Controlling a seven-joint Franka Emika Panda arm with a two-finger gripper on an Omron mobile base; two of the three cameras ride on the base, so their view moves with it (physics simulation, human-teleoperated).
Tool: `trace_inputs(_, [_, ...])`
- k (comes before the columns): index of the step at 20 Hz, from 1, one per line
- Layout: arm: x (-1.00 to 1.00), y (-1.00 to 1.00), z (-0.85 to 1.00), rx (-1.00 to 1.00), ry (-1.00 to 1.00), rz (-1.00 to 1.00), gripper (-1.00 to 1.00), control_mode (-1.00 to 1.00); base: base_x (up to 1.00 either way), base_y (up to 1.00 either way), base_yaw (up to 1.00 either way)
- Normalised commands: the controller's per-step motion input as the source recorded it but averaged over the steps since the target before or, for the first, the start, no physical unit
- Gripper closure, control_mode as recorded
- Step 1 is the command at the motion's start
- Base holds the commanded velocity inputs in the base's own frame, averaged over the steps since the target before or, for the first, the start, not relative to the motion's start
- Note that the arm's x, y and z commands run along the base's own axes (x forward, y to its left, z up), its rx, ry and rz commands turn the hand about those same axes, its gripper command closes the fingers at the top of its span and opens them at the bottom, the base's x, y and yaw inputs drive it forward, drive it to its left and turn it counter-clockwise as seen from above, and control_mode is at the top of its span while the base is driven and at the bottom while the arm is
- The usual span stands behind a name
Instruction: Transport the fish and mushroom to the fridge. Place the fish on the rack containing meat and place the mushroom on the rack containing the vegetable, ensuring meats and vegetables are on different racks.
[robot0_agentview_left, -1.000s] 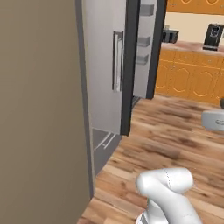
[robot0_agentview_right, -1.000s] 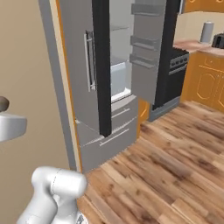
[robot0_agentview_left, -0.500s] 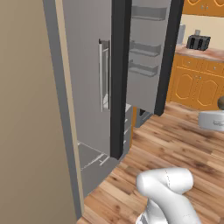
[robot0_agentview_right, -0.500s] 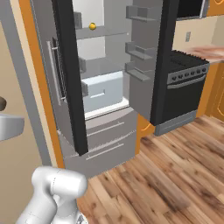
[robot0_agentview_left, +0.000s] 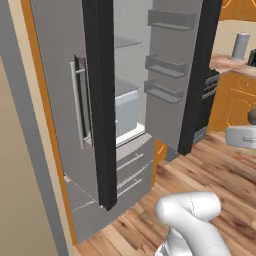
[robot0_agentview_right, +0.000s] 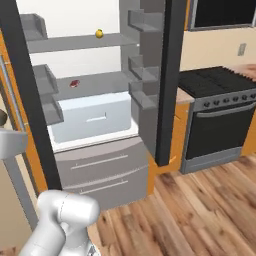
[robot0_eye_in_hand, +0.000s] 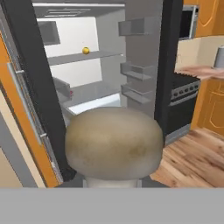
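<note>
The pincer is closed on the mushroom (robot0_eye_in_hand: 114, 144), whose rounded beige cap sits large in the hand view, in front of the open fridge (robot0_agentview_right: 165, 85). Inside, the yellow-orange vegetable (robot0_agentview_right: 99, 33) rests on the upper glass shelf (robot0_agentview_right: 80, 42). The dark-red meat (robot0_agentview_right: 75, 83) lies on the shelf below, above the white drawer (robot0_agentview_right: 92, 117).
</note>
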Motion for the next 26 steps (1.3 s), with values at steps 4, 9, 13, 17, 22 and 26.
trace_inputs(4, [0.0, 0.0, 0.0, 0.0, 0.0, 0.0, 1.0, 1.0, 0.24, -0.29, 0.34])
trace_inputs(9, [0.0, 0.0, 0.0, 0.0, 0.0, 0.0, 1.0, 1.0, 0.22, -0.15, 0.38])
trace_inputs(13, [0.0, 0.0, 0.0, 0.0, 0.0, 0.0, 1.0, 1.0, 0.11, -0.74, 0.43])
trace_inputs(17, [0.0, 0.0, 0.0, 0.0, 0.0, 0.0, 1.0, 1.0, 0.53, -0.6, 0.45])
trace_inputs(22, [0.0, 0.0, 0.0, 0.0, 0.0, 0.0, 1.0, 1.0, 0.53, -0.15, 0.34])
trace_inputs(26, [0.0, 0.0, 0.0, 0.0, 0.0, 0.0, 1.0, 1.0, 0.88, -0.3, 0.1])
